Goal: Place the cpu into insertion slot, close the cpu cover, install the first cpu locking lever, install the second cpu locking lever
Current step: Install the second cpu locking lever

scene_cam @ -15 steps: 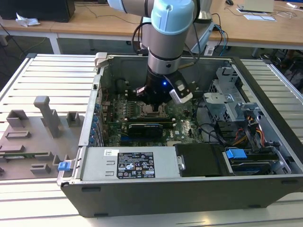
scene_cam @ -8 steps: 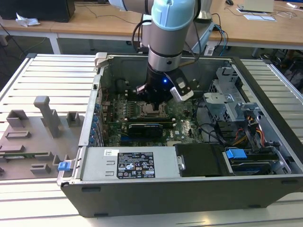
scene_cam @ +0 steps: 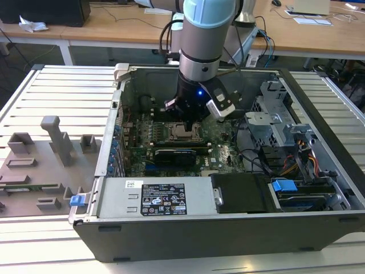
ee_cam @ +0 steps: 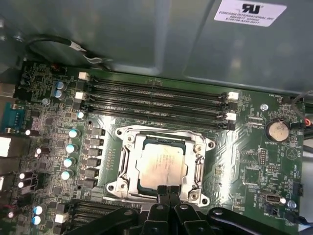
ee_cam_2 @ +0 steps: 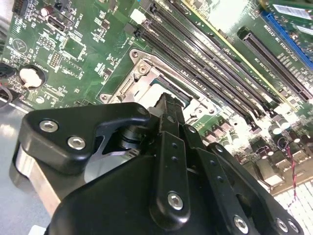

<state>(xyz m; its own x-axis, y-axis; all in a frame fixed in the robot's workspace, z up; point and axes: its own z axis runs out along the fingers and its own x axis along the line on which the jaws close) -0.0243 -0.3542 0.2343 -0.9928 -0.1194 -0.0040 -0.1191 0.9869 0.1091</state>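
Note:
The cpu (ee_cam: 161, 165), a pale metal square, lies flat in the insertion slot (ee_cam: 128, 192) on the green motherboard (ee_cam: 244, 161). The cpu cover (ee_cam: 200, 166), a silvery frame, lies down around it with the chip showing through its window. My gripper (ee_cam: 166, 191) hangs right over the socket's edge nearest the wrist, fingers pressed together with nothing visible between them. The second wrist view has the black fingers (ee_cam_2: 168, 112) pointing down at the socket (ee_cam_2: 146, 81). In the exterior view the gripper (scene_cam: 185, 119) stands inside the open computer case, just above the cpu (scene_cam: 185, 132).
Several long memory slots (ee_cam: 156, 100) run beside the socket. A black card (scene_cam: 174, 155) sits in front of it. The power supply (scene_cam: 154, 197), drive cage (scene_cam: 274, 111), loose cables (scene_cam: 262, 160) and case walls (scene_cam: 108, 148) hem in the arm. A coin battery (ee_cam: 277, 130) sits on the board.

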